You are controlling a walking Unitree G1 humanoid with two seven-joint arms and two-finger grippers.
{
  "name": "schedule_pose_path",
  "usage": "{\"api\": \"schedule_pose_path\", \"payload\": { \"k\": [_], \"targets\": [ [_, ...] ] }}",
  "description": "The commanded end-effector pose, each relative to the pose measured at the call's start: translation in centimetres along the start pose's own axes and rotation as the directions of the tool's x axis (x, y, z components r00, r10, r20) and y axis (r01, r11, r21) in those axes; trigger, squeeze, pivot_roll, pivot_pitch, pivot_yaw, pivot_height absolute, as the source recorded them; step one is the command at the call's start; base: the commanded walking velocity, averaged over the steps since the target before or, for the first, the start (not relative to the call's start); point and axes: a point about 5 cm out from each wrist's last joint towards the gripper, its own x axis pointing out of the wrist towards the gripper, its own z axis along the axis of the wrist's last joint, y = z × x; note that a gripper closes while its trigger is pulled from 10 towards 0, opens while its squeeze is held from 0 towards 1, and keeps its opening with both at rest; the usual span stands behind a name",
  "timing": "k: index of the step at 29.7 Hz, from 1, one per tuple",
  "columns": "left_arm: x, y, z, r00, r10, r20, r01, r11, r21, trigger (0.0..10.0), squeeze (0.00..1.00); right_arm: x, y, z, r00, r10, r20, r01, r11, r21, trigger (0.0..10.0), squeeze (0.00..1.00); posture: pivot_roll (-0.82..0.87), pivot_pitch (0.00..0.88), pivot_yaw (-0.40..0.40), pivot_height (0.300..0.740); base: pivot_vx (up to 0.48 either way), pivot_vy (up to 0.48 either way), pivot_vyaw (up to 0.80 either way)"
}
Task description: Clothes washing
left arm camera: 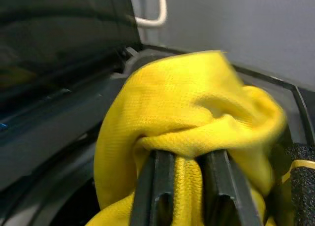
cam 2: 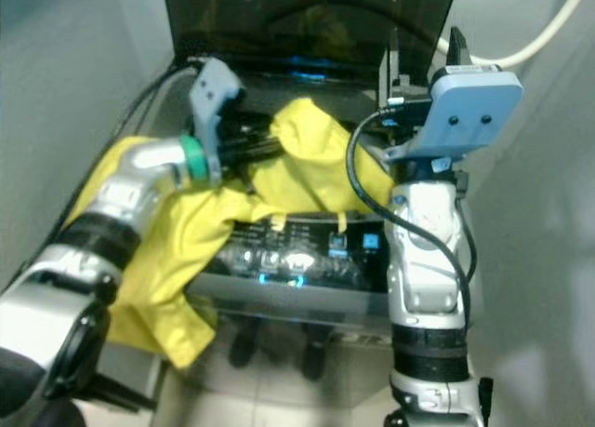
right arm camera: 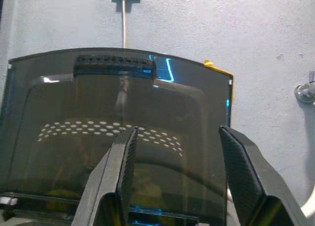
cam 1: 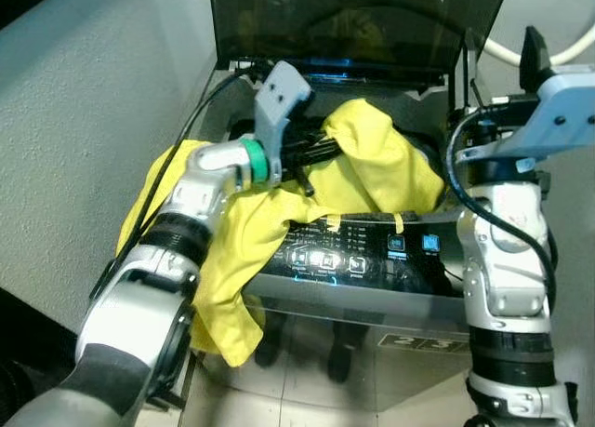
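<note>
The yellow garment (cam 1: 372, 162) covers most of the washing machine's opening, so the drum beneath it cannot be seen, and its folds hide part of the control panel (cam 1: 367, 255), whose lit symbols are too small to read. In the left wrist view the fingertips (left arm camera: 157, 186) of the left end effector (left arm camera: 189, 189) are buried in the cloth, whose far edge is blurred. The raised lid (right arm camera: 118, 137) is cut off by the frame's lower edge in the right wrist view.
</note>
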Motion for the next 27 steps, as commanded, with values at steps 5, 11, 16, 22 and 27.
{"api": "schedule_pose_path", "payload": {
  "k": [5,11,16,22,27],
  "targets": [
    [-1.7,-1.2,2.6,0.987,-0.060,0.152,0.052,0.997,0.055,10.0,1.00,-0.1,1.2,-0.4,1.000,0.025,-0.018,-0.024,0.999,0.043,10.0,0.00,-0.01,0.167,0.057,0.740,0.000,0.000,0.00],
    [-3.4,-4.5,3.6,0.965,-0.220,0.142,0.201,0.970,0.139,10.0,1.00,-0.8,2.2,-1.0,0.998,0.048,-0.050,-0.044,0.996,0.075,10.0,0.00,0.02,0.134,0.042,0.740,0.000,0.000,0.00],
    [-7.0,-7.4,2.9,0.968,-0.251,-0.021,0.246,0.925,0.289,10.0,0.00,-1.3,3.7,-1.6,0.988,0.131,-0.077,-0.122,0.985,0.120,10.0,0.00,0.03,0.136,0.017,0.740,0.000,0.000,0.00],
    [-9.3,-8.0,3.3,0.982,-0.180,-0.060,0.189,0.939,0.286,10.0,0.00,-1.5,4.4,-1.7,0.979,0.182,-0.093,-0.168,0.975,0.142,10.0,0.00,0.03,0.144,-0.009,0.740,0.000,0.000,0.00],
    [-11.8,-9.2,3.0,0.984,-0.048,-0.170,0.102,0.940,0.325,10.0,0.00,-1.9,4.7,-2.0,0.967,0.234,-0.103,-0.216,0.963,0.162,10.0,0.00,0.05,0.176,-0.033,0.740,0.000,0.000,0.00]
  ]
}}
